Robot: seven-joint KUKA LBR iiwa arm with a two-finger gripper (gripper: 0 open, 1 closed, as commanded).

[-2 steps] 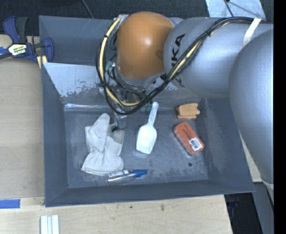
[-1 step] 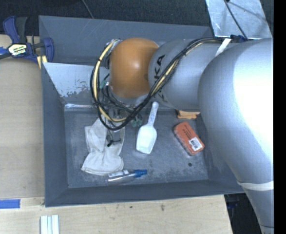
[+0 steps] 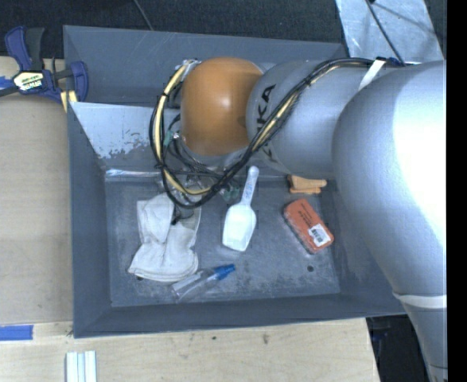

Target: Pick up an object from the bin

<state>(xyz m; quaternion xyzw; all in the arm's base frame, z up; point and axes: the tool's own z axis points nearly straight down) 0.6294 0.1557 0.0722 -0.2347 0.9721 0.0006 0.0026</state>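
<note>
My end effector (image 3: 180, 204) hangs beneath my domed orange wrist cover (image 3: 217, 106), at the upper edge of a crumpled white cloth (image 3: 165, 245) on the left of the scuffed grey metal bin (image 3: 90, 237). Whether it is apart or together I cannot tell. Just to the right lies a smooth white plastic scoop (image 3: 239, 221), then a flat orange block (image 3: 305, 223) (barcode label at one end). A clear tube (image 3: 204, 279) with a blue tip lies below the cloth.
</note>
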